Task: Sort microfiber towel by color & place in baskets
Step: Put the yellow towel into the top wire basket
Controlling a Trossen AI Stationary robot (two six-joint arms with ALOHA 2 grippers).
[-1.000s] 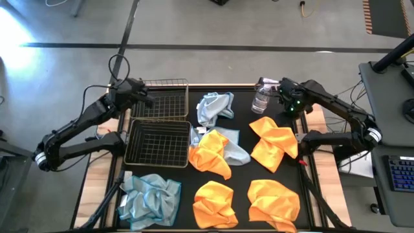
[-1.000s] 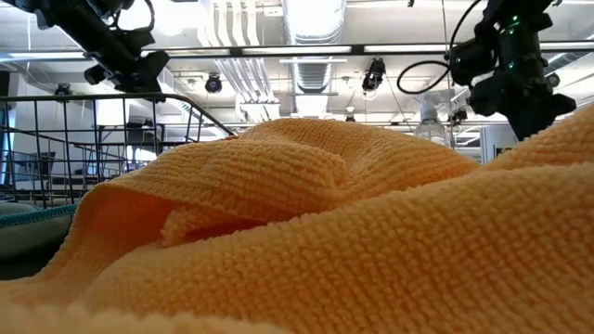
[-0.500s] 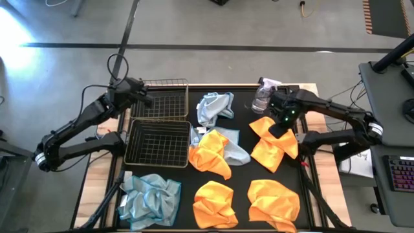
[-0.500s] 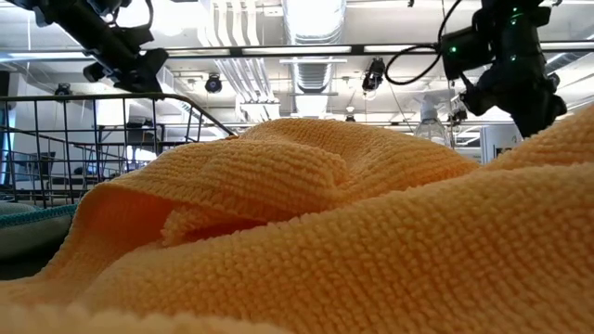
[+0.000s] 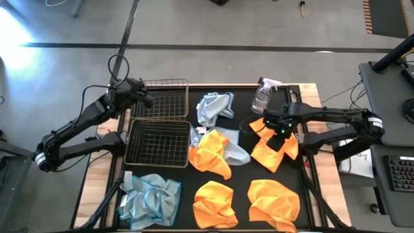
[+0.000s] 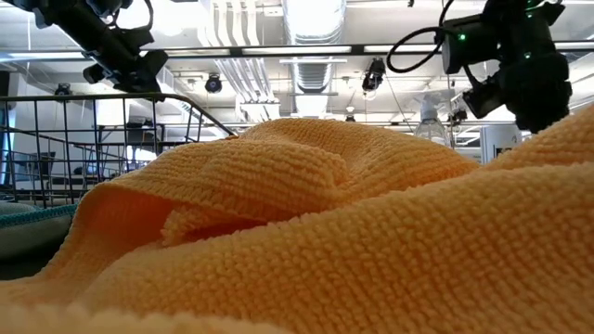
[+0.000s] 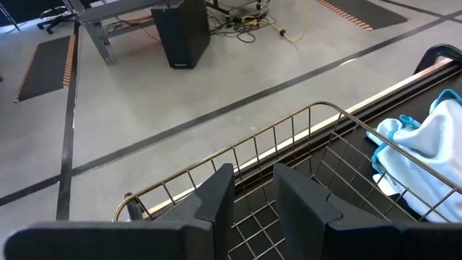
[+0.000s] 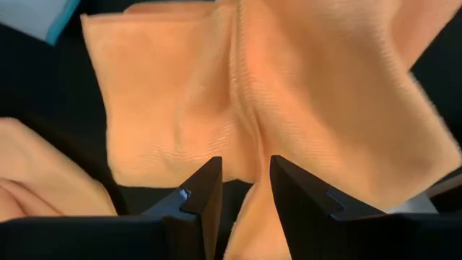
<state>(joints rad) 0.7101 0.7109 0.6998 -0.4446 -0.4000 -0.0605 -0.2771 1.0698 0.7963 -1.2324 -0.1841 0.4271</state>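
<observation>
right pincer (image 8: pixel 245 180) | open above orange towel (image 8: pixel 289 87) | no legible writing

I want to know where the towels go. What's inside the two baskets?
Nothing shows in them. The far basket and the near basket show only bare wire. The left hand hangs over the far one, hiding a bit of it.

Both arms extended, grippers parted, nothing gripped
Left gripper (image 5: pixel 147 100) held high at far left side, fingers (image 7: pixel 216 198) a narrow gap apart; right gripper (image 5: pixel 274 133) reaching inward, angled down, fingers (image 8: pixel 206 189) slightly apart, hovering low
</observation>
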